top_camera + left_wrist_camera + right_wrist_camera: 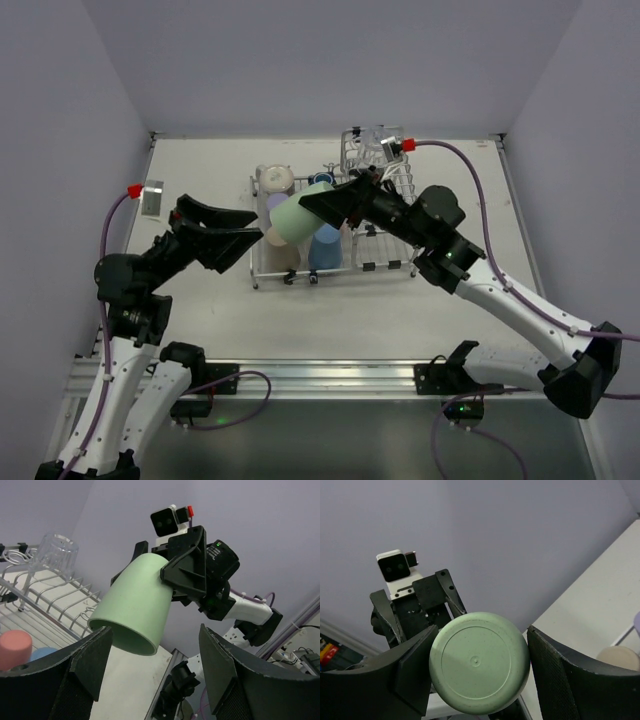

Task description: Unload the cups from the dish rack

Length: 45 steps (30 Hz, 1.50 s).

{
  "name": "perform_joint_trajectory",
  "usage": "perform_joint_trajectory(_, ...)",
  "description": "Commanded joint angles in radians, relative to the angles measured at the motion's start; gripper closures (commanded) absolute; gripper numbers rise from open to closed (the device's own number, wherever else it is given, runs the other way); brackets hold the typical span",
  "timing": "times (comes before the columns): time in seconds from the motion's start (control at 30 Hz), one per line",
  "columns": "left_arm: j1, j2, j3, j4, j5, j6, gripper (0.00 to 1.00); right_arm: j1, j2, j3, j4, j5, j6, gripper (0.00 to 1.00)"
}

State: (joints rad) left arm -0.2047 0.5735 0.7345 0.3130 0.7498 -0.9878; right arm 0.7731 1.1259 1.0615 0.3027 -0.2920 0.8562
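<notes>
Spanning the middle of the table (200, 320), the dish rack (385, 262) has other cups (276, 180) standing in it. The pale green cup (290, 225) hangs in the air above the rack's left half, between the two arms.

The right arm (500, 290) reaches long and high from the near right across the rack. The left arm (130, 290) is folded up at the near left, its wrist aimed rightward.

The cup's long axis lies along the line between the claws. Its closed base is toward the right gripper (312, 205), whose fingers are clamped on its sides. Its open mouth faces the left gripper (256, 226).

That claw is spread wide and empty, with its fingertips just beside the rim. I judge a handover to the left arm the likeliest next move.
</notes>
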Motion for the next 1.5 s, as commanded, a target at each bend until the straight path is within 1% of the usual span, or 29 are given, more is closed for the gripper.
perform_joint_trajectory(0.0,-0.006,0.006,-0.004,0.032,0.074,-0.132,0.24,0.026,0.038,0.069,0.209,-0.018,0.078,0.68)
perform_joint_trajectory(0.13,-0.005,0.009,-0.012,0.017,0.077,-0.135,0.27,0.041,0.094,0.080,0.260,-0.042,0.110,0.68)
perform_joint_trajectory(0.23,-0.005,0.006,-0.014,-0.018,0.068,-0.117,0.28,0.041,0.110,0.072,0.305,-0.033,0.124,0.68)
perform_joint_trajectory(0.33,-0.005,0.014,-0.015,-0.012,0.069,-0.121,0.29,0.046,0.140,0.078,0.315,-0.027,0.130,0.68)
perform_joint_trajectory(0.47,-0.005,0.032,-0.015,0.017,0.060,-0.124,0.36,0.055,0.198,0.087,0.337,-0.018,0.144,0.68)
perform_joint_trajectory(0.5,-0.007,0.038,-0.017,0.020,0.050,-0.124,0.41,0.057,0.207,0.087,0.342,-0.021,0.147,0.68)
perform_joint_trajectory(0.57,-0.007,0.043,-0.021,0.021,0.033,-0.114,0.46,0.066,0.239,0.098,0.348,-0.024,0.152,0.68)
perform_joint_trajectory(0.6,-0.007,0.046,-0.023,0.021,0.017,-0.112,0.51,0.069,0.247,0.101,0.346,-0.024,0.152,0.68)
perform_joint_trajectory(0.63,-0.007,0.049,-0.024,0.020,0.008,-0.106,0.53,0.075,0.253,0.101,0.348,-0.024,0.152,0.68)
perform_joint_trajectory(0.77,-0.007,0.039,-0.020,-0.024,-0.070,-0.068,0.79,0.081,0.272,0.097,0.354,-0.018,0.150,0.67)
perform_joint_trajectory(0.8,-0.007,0.031,-0.008,-0.043,-0.114,-0.039,0.90,0.083,0.273,0.094,0.354,-0.019,0.150,0.66)
perform_joint_trajectory(0.83,-0.007,0.028,0.003,-0.061,-0.137,-0.019,0.96,0.084,0.276,0.091,0.354,-0.021,0.149,0.63)
perform_joint_trajectory(0.87,-0.007,0.029,0.018,-0.133,-0.167,0.047,1.00,0.084,0.278,0.088,0.349,-0.024,0.145,0.57)
perform_joint_trajectory(0.9,-0.007,0.040,0.044,-0.199,-0.243,0.085,1.00,0.084,0.279,0.087,0.340,-0.027,0.139,0.48)
perform_joint_trajectory(0.93,-0.006,0.048,0.109,-0.257,-0.288,0.133,1.00,0.084,0.276,0.086,0.328,-0.027,0.130,0.25)
perform_joint_trajectory(0.97,-0.005,0.058,0.144,-0.391,-0.344,0.232,1.00,0.084,0.270,0.083,0.287,-0.016,0.106,0.12)
perform_joint_trajectory(1.0,-0.007,0.086,0.181,-0.461,-0.472,0.271,1.00,0.084,0.250,0.081,0.259,-0.009,0.087,0.02)
perform_joint_trajectory(1.03,-0.006,0.107,0.262,-0.518,-0.533,0.314,1.00,0.084,0.239,0.081,0.230,-0.003,0.064,0.01)
perform_joint_trajectory(1.07,-0.007,0.132,0.308,-0.634,-0.602,0.395,1.00,0.084,0.223,0.077,0.167,0.019,0.019,0.01)
perform_joint_trajectory(1.1,-0.006,0.188,0.356,-0.693,-0.730,0.418,1.00,0.084,0.188,0.071,0.136,0.034,-0.003,0.01)
perform_joint_trajectory(1.13,-0.005,0.222,0.446,-0.775,-0.781,0.455,1.00,0.084,0.166,0.062,0.087,0.045,-0.028,0.01)
perform_joint_trajectory(1.17,-0.007,0.303,0.498,-0.825,-0.878,0.515,1.00,0.084,0.146,0.045,0.063,0.063,-0.070,0.01)
perform_joint_trajectory(1.2,-0.007,0.349,0.550,-0.877,-0.920,0.538,1.00,0.084,0.106,0.037,0.030,0.068,-0.089,0.01)
perform_joint_trajectory(1.23,-0.006,0.403,0.656,-0.972,-0.950,0.567,1.00,0.084,0.089,0.032,-0.032,0.068,-0.126,0.01)
perform_joint_trajectory(1.27,-0.005,0.505,0.701,-1.011,-0.995,0.609,1.00,0.084,0.072,0.017,-0.060,0.068,-0.143,0.01)
perform_joint_trajectory(1.3,-0.002,0.555,0.742,-1.049,-1.012,0.627,1.00,0.086,0.052,0.008,-0.089,0.064,-0.157,0.01)
perform_joint_trajectory(1.33,0.001,0.610,0.782,-1.124,-1.029,0.646,1.00,0.086,0.016,-0.001,-0.137,0.063,-0.187,0.01)
perform_joint_trajectory(1.37,0.014,0.709,0.842,-1.152,-1.043,0.664,1.00,0.087,-0.004,-0.015,-0.163,0.060,-0.204,0.01)
perform_joint_trajectory(1.47,0.066,0.854,0.873,-1.192,-1.017,0.689,1.00,0.100,-0.075,-0.015,-0.282,0.065,-0.273,0.01)
